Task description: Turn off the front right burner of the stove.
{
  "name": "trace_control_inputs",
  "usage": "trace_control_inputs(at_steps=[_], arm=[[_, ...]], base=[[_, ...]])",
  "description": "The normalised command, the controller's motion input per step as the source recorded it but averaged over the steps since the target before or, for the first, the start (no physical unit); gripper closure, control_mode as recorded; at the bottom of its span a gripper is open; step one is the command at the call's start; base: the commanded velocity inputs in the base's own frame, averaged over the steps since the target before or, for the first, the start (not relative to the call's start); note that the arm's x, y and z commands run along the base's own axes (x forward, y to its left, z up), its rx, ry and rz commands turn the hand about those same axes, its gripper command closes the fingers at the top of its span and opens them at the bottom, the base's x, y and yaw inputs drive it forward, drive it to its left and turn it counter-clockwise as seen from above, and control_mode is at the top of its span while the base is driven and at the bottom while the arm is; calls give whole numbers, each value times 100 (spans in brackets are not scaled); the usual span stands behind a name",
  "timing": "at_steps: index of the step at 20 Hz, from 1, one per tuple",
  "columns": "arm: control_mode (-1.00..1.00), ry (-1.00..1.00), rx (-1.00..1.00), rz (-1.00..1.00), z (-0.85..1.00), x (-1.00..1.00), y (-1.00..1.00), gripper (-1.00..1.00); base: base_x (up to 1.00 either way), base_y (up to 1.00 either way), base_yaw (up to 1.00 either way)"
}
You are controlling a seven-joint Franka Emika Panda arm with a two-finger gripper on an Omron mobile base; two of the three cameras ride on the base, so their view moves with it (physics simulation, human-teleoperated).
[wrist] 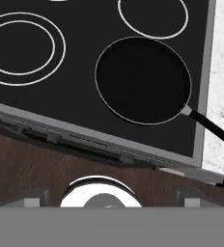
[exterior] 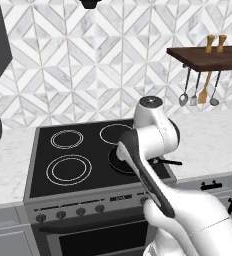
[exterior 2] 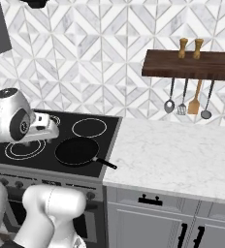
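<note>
Hand view: black frying pan (wrist: 142, 79) covers front right burner; no legible writing

We see the white Franka Panda arm with dark joints (exterior: 153, 165) rising from five o'clock in the left base view, its forearm sloping up toward eleven o'clock to a round white elbow joint capped in dark grey. In the right base view the same arm climbs from seven o'clock, bends at a rounded joint near nine o'clock, and reaches out level toward three o'clock. Its two-finger gripper (wrist: 108, 201) points downward, the two small dark finger tips (wrist: 32, 200) standing wide apart at six o'clock in the hand view, holding nothing.
</note>
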Motion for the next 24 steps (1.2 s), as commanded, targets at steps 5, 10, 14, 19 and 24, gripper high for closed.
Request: trace_control_inputs(at_steps=[5, 10, 14, 19, 24], arm=[[-100, 0, -20, 13, -83, -39, 100, -100], [-100, 0, -23, 16, -83, -46, 100, -100], [-100, -21, -33, 7, -48, -23, 56, -100], [-100, -16, -12, 0, -25, 0, 6, -100], [-100, -4, -1, 0, -52, 0, 2, -100]], base=[[0, 0, 0], [0, 0, 0], [0, 0, 0], [0, 0, 0], [0, 0, 0]])
